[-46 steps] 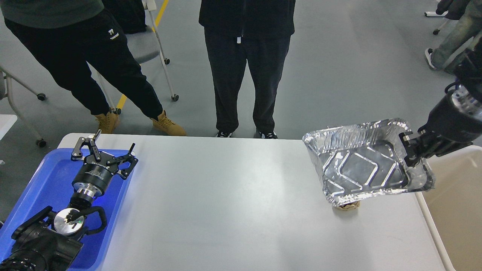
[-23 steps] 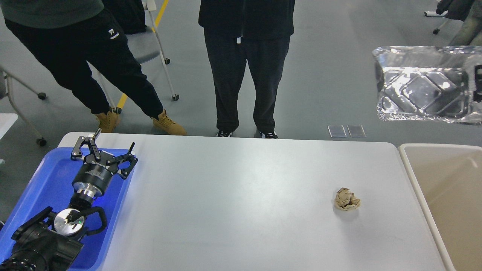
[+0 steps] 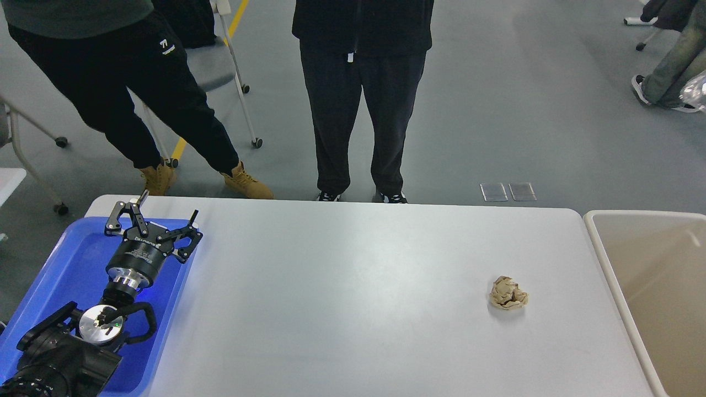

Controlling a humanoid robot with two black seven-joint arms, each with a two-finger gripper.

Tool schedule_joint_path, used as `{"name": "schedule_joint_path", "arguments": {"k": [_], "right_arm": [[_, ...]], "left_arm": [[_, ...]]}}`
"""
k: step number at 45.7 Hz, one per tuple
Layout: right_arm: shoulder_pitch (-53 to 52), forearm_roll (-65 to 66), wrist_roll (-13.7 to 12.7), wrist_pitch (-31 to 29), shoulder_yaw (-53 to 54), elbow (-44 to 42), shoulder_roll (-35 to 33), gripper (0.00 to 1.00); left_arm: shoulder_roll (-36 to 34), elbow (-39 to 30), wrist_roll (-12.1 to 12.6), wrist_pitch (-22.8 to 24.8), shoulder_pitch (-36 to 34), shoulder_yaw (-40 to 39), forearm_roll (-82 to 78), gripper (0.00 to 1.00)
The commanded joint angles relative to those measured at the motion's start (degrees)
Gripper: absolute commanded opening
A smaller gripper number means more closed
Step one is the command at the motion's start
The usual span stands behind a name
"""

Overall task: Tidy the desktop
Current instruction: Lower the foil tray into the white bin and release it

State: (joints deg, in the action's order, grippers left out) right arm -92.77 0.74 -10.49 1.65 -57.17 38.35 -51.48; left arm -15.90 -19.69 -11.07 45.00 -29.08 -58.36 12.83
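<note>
The desktop [image 3: 342, 286] is a wide glossy white-grey tabletop with rounded corners. A crumpled brown paper ball [image 3: 508, 293] lies on it towards the right, with nothing around it. My left gripper [image 3: 167, 205] is open and empty. It hangs over the far end of the blue tray, far left of the paper ball. My right gripper is out of view. A small shiny silver bit of the foil [image 3: 696, 91] tray it holds shows at the right edge of the view, high above the floor.
A blue plastic tray [image 3: 66, 264] lies on the left end of the table under my left arm. A beige bin with a white rim [image 3: 601, 242] stands off the right end. Two people [image 3: 361, 99] stand at the far edge, with wheeled chairs behind.
My right arm, holding the foil tray, rose up and to the right and left the view. The paper ball that it partly hid now shows in full. My left arm has not moved.
</note>
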Motion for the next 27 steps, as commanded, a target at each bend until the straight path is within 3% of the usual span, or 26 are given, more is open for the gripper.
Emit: {"name": "schedule_joint_path", "arguments": {"k": [1,9,18,22,27], "right_arm": [[17.87,-11.37,-7.35,13.28,13.83,-5.65,-0.55,0.0],[31.93,-14.01,-7.61,16.71,27.18,-14.08,4.8,0.0],[45.47,-13.31,-6.91,15.14,48.01,-30.96,17.63,0.0],[47.67,-13.22,-6.65,14.87,51.71,-32.2,21.06,0.0],[50.13,-13.48,-4.19,14.78,54.17,-32.64,24.23,0.0]], "left_arm": [[-0.01,0.0,0.0,0.0,-0.01,0.0,0.0,1.0],[-0.01,0.0,0.0,0.0,-0.01,0.0,0.09,1.0],[-0.01,0.0,0.0,0.0,-0.01,0.0,0.09,1.0],[-0.01,0.0,0.0,0.0,-0.01,0.0,0.09,1.0],[-0.01,0.0,0.0,0.0,-0.01,0.0,0.09,1.0]]}}
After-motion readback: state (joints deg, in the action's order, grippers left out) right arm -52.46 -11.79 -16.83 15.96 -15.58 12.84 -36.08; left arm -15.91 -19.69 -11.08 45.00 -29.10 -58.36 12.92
